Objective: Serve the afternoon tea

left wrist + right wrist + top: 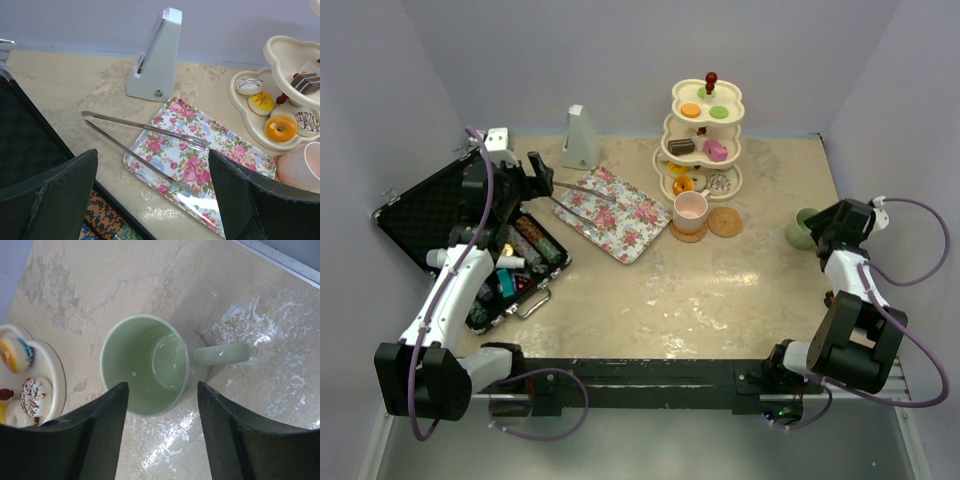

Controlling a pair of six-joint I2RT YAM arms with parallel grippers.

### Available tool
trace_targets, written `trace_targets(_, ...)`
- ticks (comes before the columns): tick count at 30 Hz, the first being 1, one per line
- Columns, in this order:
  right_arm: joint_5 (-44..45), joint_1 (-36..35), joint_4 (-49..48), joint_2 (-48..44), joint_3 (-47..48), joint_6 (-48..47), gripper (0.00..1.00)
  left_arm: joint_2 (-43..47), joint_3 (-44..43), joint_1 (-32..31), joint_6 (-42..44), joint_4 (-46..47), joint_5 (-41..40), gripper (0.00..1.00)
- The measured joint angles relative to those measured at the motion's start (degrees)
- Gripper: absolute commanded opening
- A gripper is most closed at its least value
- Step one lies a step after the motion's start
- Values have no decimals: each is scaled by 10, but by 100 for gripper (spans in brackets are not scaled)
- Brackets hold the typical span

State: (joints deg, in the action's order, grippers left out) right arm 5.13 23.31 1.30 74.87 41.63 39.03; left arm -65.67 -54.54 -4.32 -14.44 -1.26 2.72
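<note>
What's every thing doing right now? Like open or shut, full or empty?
green mug: upright, empty, on bare table
pink mug: upright on a coaster
other coaster: bare
three-tier stand: loaded with treats
floral tray: no treats
tongs: lying, tips on tray
black case: open
left gripper: open, holding nothing
right gripper: fingers either side of green mug, grip unclear

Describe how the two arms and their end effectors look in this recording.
The left arm and the right arm are white links joined by black joint housings. A lilac cable loops loosely along each. The left end effector and the right end effector each have two broad matte black fingers with roughened edges. No readable markings show.
</note>
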Motion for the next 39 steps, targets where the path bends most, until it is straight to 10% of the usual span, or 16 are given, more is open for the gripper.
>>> trace_targets(8,-4,0,-27,22,-18,-3,48,0,0,0,0,-1,0,96)
trace_targets(20,-11,0,-45,55,0,-55,0,0,0,0,0,-1,0,96)
trace_targets(39,30,-89,27,191,172,-226,7,-1,0,0,-1,-1,5,96)
